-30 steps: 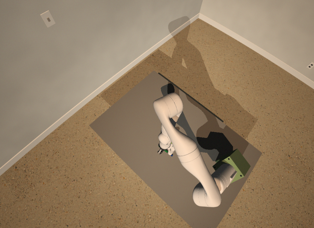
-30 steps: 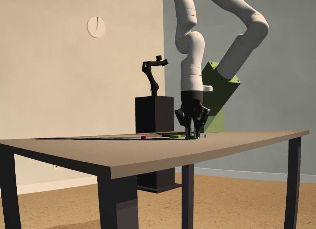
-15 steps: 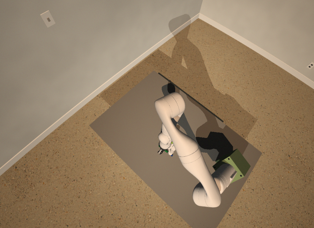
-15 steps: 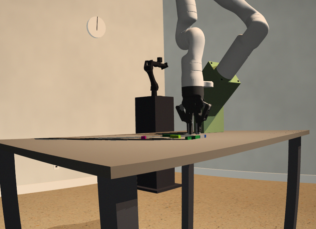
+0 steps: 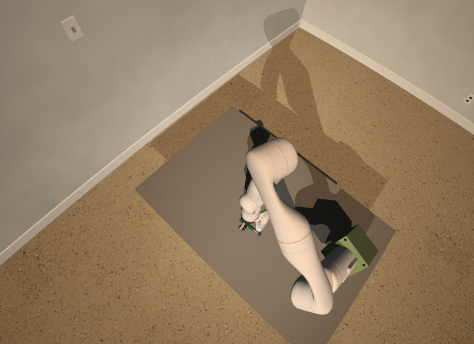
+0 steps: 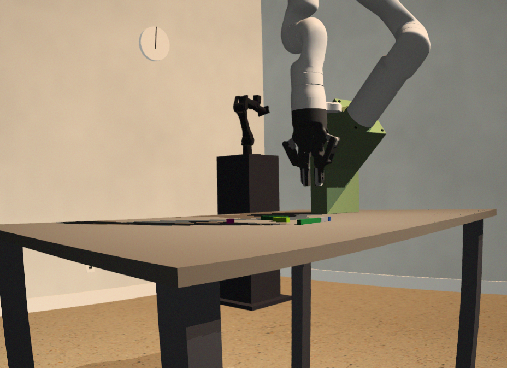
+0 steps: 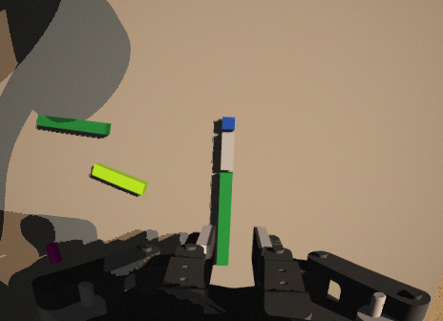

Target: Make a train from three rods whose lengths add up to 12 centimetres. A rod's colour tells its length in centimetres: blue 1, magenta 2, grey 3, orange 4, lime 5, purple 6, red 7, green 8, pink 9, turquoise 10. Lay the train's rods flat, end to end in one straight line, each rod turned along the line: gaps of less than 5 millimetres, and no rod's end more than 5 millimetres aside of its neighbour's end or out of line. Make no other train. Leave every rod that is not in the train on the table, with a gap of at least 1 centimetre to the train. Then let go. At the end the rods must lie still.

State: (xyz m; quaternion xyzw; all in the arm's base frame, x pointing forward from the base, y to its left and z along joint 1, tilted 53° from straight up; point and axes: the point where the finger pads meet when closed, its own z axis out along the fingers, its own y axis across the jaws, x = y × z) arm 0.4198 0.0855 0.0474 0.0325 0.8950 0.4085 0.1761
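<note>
A blue rod (image 7: 228, 123) (image 6: 329, 218), a grey rod (image 7: 227, 151) (image 6: 324, 219) and a green rod (image 7: 224, 218) (image 6: 308, 221) lie flat on the table, end to end in one nearly straight line. No clear gap shows between them in the wrist view. My gripper (image 7: 233, 242) (image 6: 312, 185) is open and empty. In the exterior view its fingertips hang well above the table, over the area of the green rod. In the wrist view the green rod's near part shows between the fingers, below them. In the top view the arm hides part of this area.
A second green rod (image 7: 73, 126) and a lime rod (image 7: 119, 180) (image 6: 281, 219) lie left of the line in the wrist view, well apart from it. A magenta rod (image 7: 53, 252) (image 6: 230, 221) lies at the lower left there, in shadow. A second, black arm (image 6: 245, 126) stands on a pedestal behind the table.
</note>
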